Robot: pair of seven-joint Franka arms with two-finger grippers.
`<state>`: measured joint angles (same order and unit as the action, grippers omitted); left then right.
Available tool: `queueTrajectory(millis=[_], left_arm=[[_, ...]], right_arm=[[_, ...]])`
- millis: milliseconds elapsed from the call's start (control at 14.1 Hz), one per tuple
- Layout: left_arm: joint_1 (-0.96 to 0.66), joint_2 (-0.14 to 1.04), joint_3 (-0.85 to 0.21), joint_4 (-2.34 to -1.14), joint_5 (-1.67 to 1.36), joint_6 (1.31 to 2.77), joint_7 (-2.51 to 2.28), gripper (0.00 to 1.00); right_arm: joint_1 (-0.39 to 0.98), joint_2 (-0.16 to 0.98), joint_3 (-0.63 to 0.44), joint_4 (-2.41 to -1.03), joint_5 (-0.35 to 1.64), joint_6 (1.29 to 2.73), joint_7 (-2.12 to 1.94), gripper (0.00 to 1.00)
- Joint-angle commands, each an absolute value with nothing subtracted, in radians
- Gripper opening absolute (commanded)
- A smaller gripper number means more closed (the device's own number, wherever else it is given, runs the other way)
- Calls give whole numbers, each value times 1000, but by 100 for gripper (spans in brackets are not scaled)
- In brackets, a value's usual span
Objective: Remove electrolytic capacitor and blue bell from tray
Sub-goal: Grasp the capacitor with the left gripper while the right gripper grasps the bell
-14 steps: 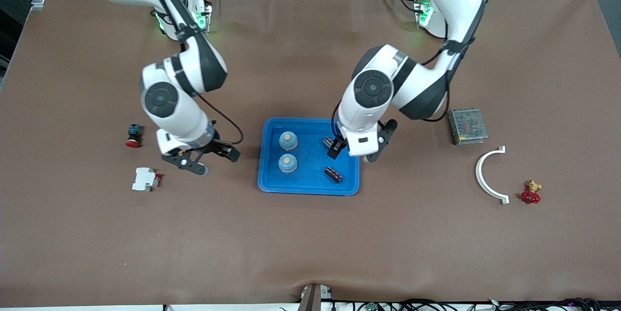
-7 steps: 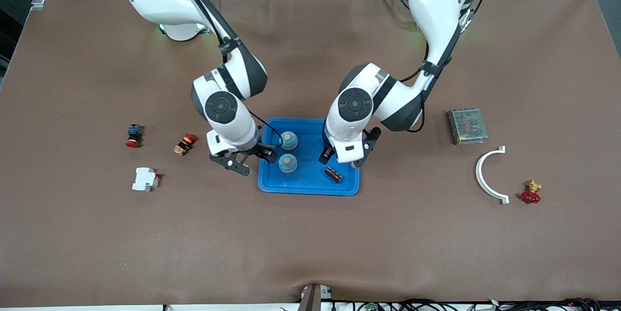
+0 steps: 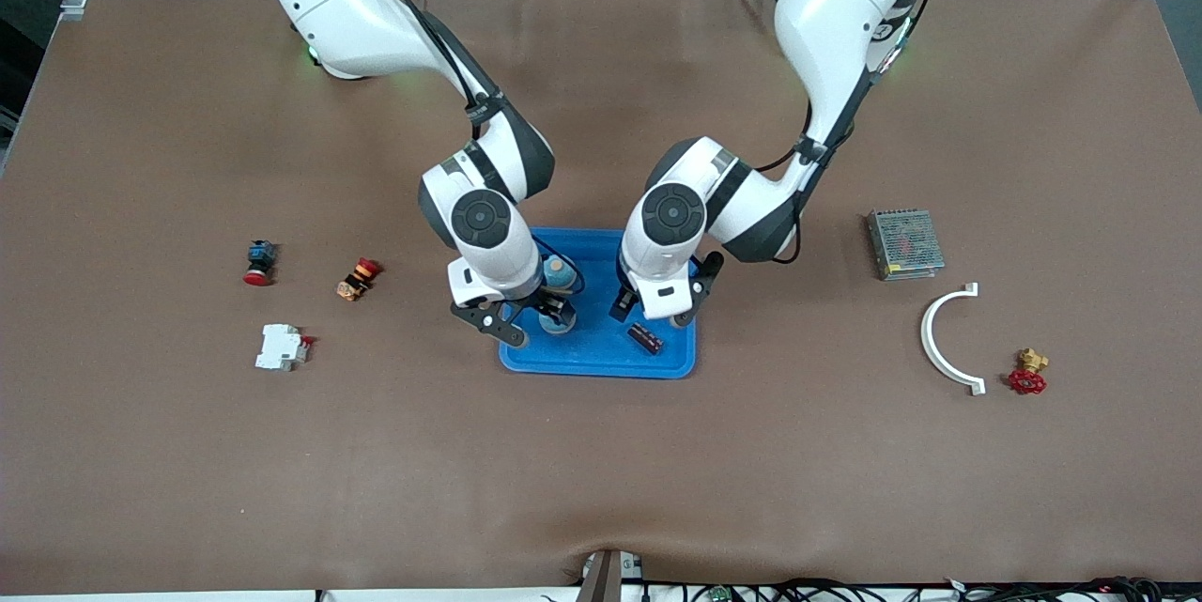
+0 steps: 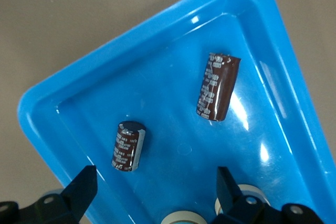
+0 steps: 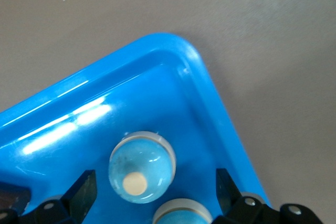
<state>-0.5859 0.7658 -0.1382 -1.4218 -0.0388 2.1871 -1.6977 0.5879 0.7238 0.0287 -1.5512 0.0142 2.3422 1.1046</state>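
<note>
Both grippers open over tray
Your left gripper: capacitor at 12 o'clock, axis roughly square to the line from jaw to jaw. Right gripper: bell between jaws.

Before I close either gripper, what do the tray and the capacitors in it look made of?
The tray: glossy blue plastic by the look, with bright glare streaks and a smooth moulded rim. The two capacitors: dark brown shiny printed sleeves, probably plastic film over metal cans; the shorter one shows a grey stripe down its side.

Both Franka arms wear glossy white shells with dark grey round joint caps, thin black cables along them, green base lights, and black two-finger hands.
</note>
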Motion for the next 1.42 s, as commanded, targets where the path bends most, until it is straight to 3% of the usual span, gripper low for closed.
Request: queueTrajectory(millis=[0,638,1063,1205,1347], left_arm=[[-607,761,-129,-1462,-31,2236,-1721,100],[-609,759,-127,-1575,8,2339,-1750,100],[-624,765,-126,-1577,21,2365,-1779,100],[-637,773,-124,-1578,23,2375,-1789,100],[-637,781,-124,-1578,28,2379,-1790,100]], right_arm=[[610,778,21,-1483,-8,2335,1149,100],[644,848,17,-1456,-28,2368,1190,100],[641,856,9,-1457,-55,2370,1189,100],[643,856,9,-1457,-57,2370,1189,79],[643,856,9,-1457,-57,2370,1189,47]])
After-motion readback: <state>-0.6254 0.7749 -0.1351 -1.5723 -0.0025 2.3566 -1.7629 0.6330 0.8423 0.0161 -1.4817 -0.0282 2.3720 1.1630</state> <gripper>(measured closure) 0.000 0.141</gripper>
